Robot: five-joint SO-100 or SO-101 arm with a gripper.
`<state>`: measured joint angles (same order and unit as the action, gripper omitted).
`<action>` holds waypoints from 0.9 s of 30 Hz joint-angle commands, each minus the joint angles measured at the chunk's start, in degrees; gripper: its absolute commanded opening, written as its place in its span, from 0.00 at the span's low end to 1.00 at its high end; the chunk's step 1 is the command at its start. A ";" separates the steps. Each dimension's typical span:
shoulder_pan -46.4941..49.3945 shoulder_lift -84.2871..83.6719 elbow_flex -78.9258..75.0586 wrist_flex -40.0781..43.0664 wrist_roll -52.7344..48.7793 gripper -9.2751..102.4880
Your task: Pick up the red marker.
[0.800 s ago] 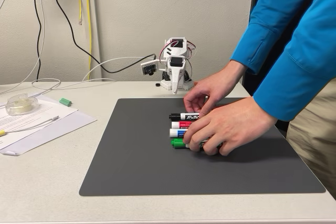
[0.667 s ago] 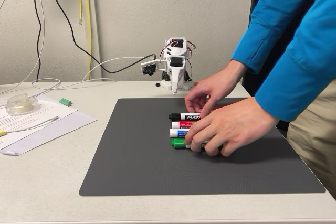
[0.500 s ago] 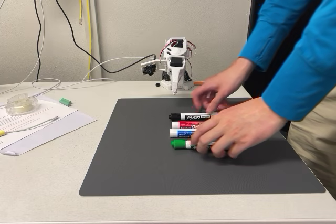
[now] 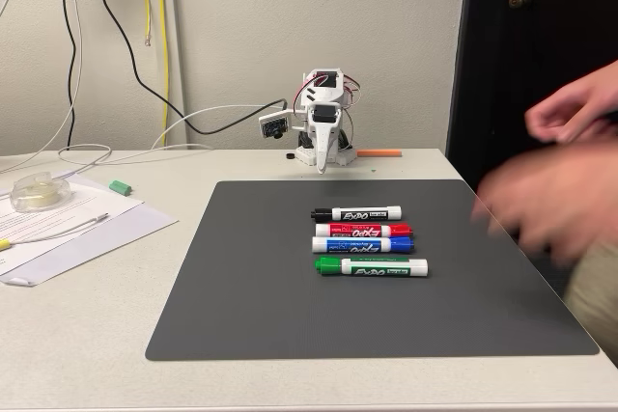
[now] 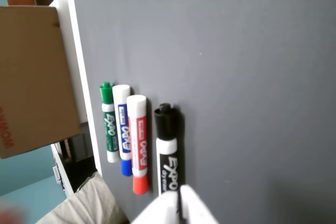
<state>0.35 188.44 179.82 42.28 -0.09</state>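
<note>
The tool (image 4: 322, 167), jaw state indeterminate, is parked at the desk's rear edge; the red marker (image 4: 363, 230) lies 2nd in a row of 4 on the grey mat (image 4: 251, 287), forward of it, long axis crosswise.

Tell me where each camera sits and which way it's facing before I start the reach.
Fixed view: raised above the table's front edge, facing the wall; shows the folded arm with its gripper pointing down behind the dark mat, and a person's blurred hands at right.
Wrist view: rides on the arm, looking out and down over the mat; the white gripper tip enters at the bottom edge.
Shared: the four markers lying side by side; the red marker lies between the black marker and the blue marker.
</note>
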 commanded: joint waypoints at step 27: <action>1.49 0.35 -0.26 0.09 6.50 0.08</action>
<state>0.70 188.44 179.82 42.28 3.87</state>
